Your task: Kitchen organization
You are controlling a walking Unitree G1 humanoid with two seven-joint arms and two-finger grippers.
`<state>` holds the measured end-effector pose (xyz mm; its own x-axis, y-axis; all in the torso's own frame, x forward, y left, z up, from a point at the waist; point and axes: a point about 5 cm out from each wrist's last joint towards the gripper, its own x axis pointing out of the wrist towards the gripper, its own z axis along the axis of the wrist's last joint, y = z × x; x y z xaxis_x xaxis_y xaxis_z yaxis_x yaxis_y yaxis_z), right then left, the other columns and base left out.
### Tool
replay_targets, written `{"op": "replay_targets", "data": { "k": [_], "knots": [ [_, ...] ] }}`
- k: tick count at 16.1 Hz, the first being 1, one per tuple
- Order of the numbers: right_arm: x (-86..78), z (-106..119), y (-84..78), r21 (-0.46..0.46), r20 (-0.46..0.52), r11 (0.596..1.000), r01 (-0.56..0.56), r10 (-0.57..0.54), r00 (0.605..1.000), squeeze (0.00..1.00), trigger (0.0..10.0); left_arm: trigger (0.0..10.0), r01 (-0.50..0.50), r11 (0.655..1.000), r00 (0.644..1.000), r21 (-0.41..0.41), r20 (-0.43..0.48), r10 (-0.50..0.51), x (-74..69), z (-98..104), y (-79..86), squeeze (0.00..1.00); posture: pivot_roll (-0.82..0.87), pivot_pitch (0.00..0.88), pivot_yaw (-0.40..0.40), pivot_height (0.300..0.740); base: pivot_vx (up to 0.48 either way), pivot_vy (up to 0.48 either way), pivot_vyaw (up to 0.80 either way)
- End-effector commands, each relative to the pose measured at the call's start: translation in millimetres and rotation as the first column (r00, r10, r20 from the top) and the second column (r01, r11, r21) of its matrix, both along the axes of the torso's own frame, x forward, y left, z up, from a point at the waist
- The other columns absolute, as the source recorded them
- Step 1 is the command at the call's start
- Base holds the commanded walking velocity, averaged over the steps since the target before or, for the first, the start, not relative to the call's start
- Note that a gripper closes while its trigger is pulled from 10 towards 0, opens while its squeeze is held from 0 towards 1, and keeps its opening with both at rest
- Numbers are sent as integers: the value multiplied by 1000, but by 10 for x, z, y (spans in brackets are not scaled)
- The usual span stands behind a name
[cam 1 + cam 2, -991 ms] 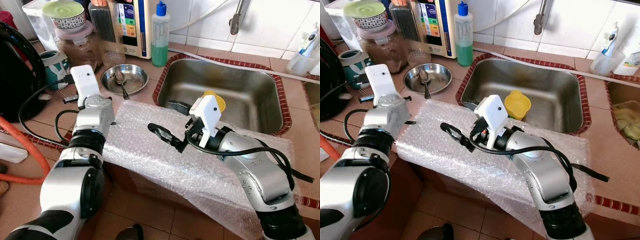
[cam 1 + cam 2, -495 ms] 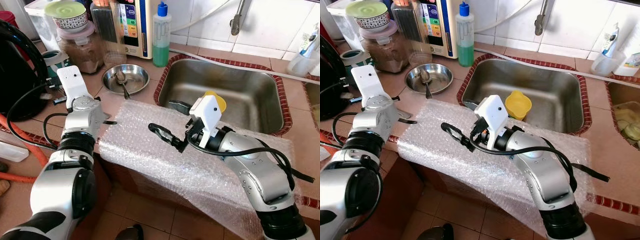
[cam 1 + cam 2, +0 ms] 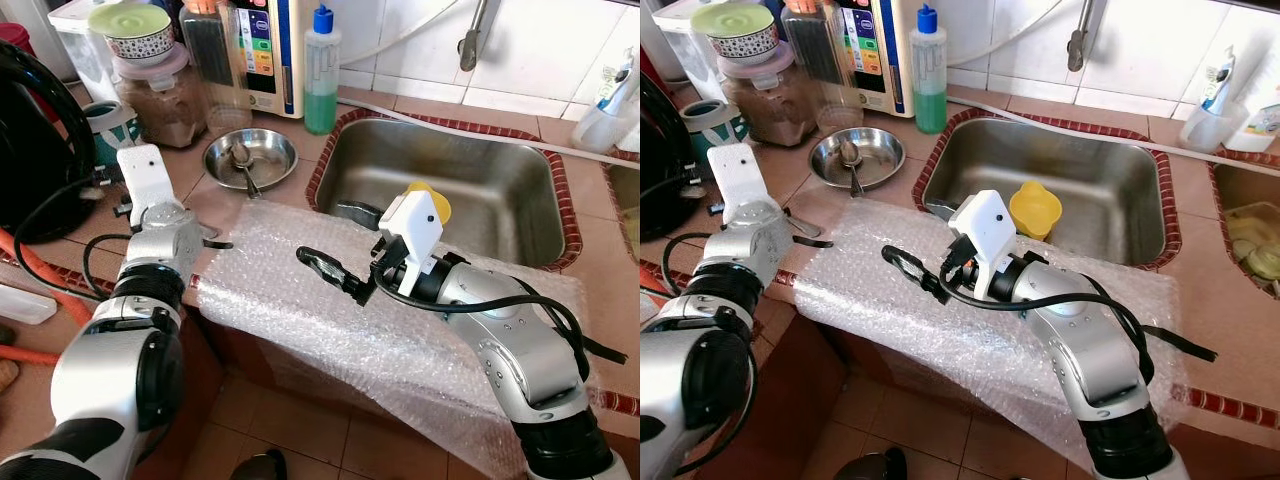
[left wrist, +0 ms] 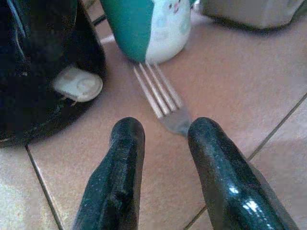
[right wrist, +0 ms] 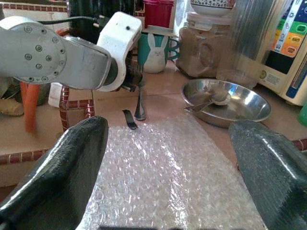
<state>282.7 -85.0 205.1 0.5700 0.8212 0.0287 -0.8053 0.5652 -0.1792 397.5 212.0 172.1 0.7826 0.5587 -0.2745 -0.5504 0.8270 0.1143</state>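
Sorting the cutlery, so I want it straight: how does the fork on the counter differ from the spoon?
The silver metal fork lies flat on the tiled counter by the teal mug, its tines beyond the left claw fingertips. The silver metal spoon rests in the round steel dish, far from both claws. Both are loose.

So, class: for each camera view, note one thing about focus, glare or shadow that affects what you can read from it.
Left eye view: sharp; daylight glare on the clear bubble wrap sheet. Left wrist view: the left pincer is near and soft-edged, the silver metal fork is clear, and the black kettle is lost in shadow. Right wrist view: the right pincer's fingers are blurred; the round steel dish is crisp.
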Motion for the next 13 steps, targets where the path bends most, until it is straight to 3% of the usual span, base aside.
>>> {"op": "replay_targets", "data": {
  "k": [1,4,5,7,8,13],
  "knots": [
    [-15,13,5,1,4,1000,-8,8,1000,0,10000,10000,15,1000,1000,-8,-4,-15,16,20,5,1000,-18,112,33,740,0,0,0],
    [-29,6,5,3,2,1000,-5,5,1000,0,10000,10000,55,998,996,14,-74,-53,-7,-107,-52,1000,-20,117,34,740,0,0,0],
    [-30,8,7,3,2,1000,-5,5,1000,0,10000,10000,77,997,992,17,-97,-75,-16,-158,-70,604,-21,118,34,740,0,0,0],
    [-29,9,7,3,1,1000,-4,4,1000,0,10000,10000,109,994,983,32,-149,-103,-51,-274,-97,75,-20,120,33,740,0,0,0],
    [-28,8,5,2,1,1000,-4,4,1000,0,10000,10000,145,988,973,49,-189,-133,-76,-355,-119,0,-18,120,32,740,0,0,0],
    [-23,5,-2,2,2,1000,-3,3,1000,0,10000,10000,215,974,951,67,-241,-193,-124,-488,-130,0,-14,119,33,740,0,0,0]
  ]
}}
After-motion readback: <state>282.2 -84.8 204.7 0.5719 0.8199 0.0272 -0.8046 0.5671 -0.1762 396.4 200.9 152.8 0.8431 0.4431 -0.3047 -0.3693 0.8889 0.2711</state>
